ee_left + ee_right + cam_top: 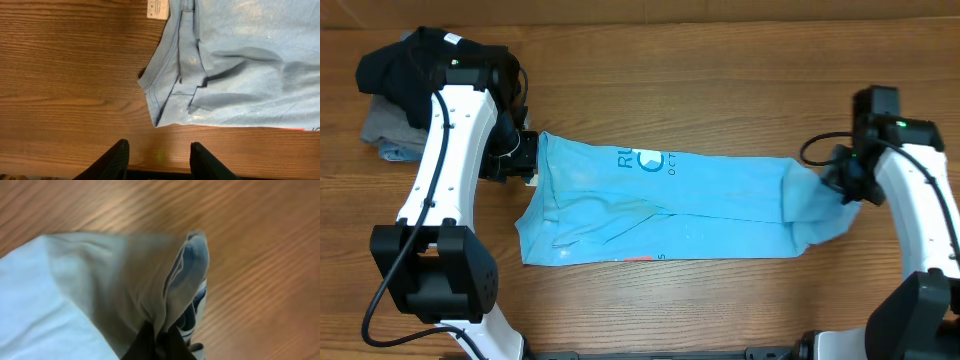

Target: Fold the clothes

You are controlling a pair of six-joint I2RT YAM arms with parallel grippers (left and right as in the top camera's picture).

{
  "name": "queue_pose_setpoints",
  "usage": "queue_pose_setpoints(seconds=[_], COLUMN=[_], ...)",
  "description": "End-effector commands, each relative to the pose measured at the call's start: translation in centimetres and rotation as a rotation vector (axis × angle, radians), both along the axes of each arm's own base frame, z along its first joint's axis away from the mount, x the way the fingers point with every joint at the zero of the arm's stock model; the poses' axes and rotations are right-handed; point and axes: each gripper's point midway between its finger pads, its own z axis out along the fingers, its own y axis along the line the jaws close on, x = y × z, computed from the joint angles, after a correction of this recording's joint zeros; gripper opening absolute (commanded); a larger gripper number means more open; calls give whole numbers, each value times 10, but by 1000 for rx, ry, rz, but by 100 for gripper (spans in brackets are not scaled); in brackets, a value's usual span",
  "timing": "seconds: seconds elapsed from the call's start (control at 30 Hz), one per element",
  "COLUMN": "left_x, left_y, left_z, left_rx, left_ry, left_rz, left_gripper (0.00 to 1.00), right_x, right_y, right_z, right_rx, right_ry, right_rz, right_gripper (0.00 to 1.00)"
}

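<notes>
The sky-blue T-shirt (pixel 720 210) lies as a long, wrinkled strip, white print up.

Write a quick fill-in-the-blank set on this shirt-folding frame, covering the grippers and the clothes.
1. The right gripper is ___ on the blue T-shirt.
2. The left gripper is open and holds ___.
3. The black garment lies on top of a ___ one.
Missing words: shut; nothing; grey.
</notes>
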Motion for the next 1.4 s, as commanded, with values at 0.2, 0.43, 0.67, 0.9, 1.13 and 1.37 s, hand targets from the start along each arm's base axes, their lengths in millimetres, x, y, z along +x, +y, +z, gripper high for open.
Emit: queue_pose_setpoints(seconds=[0.2,0.43,0.67,0.9,1.13,1.37], left_x=[6,6,6,6,11,12], left_y=[-2,-2,-2,-2,-3,-3], left_z=[12,12,12,12,12,12], left_rx=[-16,-16,-16,-17,-17,-17], left_ry=[-52,-53,-52,-54,-74,-77], left_rz=[-26,-26,-26,-26,-26,-27], left_gripper=[43,45,45,46,48,49], right_x=[0,1,22,17,1,13], right_y=[56,142,137,75,73,108], right_z=[-3,-28,-17,-22,-53,-67], right_rx=[162,296,295,334,450,597], right_ry=[27,1,-80,-66,-11,-96], right_rz=[142,253,249,105,105,199], right_gripper=[4,61,61,59,69,57])
